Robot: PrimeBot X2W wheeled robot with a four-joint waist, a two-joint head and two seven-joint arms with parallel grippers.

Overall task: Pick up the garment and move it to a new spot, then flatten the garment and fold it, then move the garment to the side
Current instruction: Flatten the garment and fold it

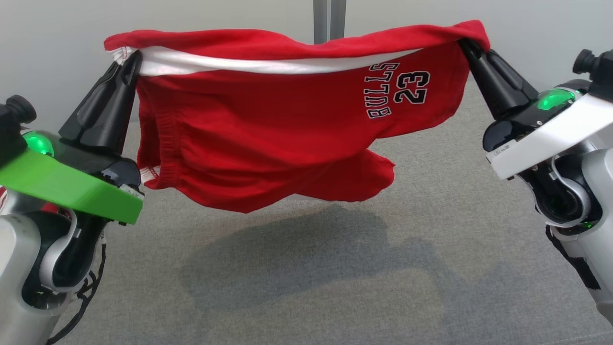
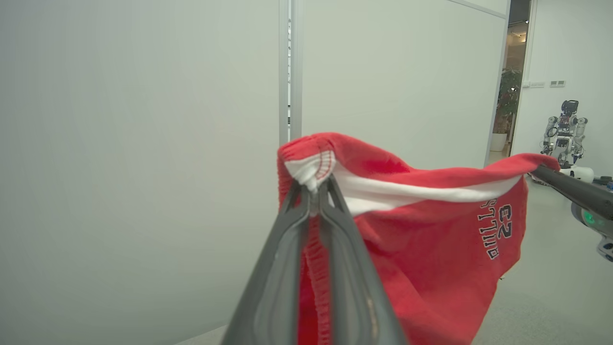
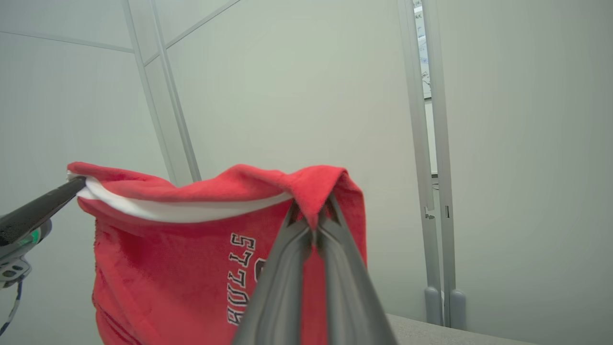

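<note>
Head view: the red garment (image 1: 268, 139) hangs in the air above the grey, felt-like desk (image 1: 431, 287), clear of it, with its shadow on the bare surface below. It is stretched between the two arms, long axis running left to right and sagging in the middle. The cloth is soft fleecy knit with a white band along the top edge and a gathered elastic seam at the left. The print "BULLS 23" reads sideways near the right end. The left jaws are pinched shut on the left top corner and the right jaws on the right top corner. The desk lies open all around, and a pale wall stands close behind.

Left wrist view: the dark fingers (image 2: 282, 287) meet on a stitched white-and-red hem corner. The garment (image 2: 431, 230) runs off to the right. Beyond it are a doorway and another robot (image 2: 565, 132).

Right wrist view: the fingers (image 3: 282, 287) close on a red fold. The garment (image 3: 167, 268) extends leftward, in front of smooth wall panels.
</note>
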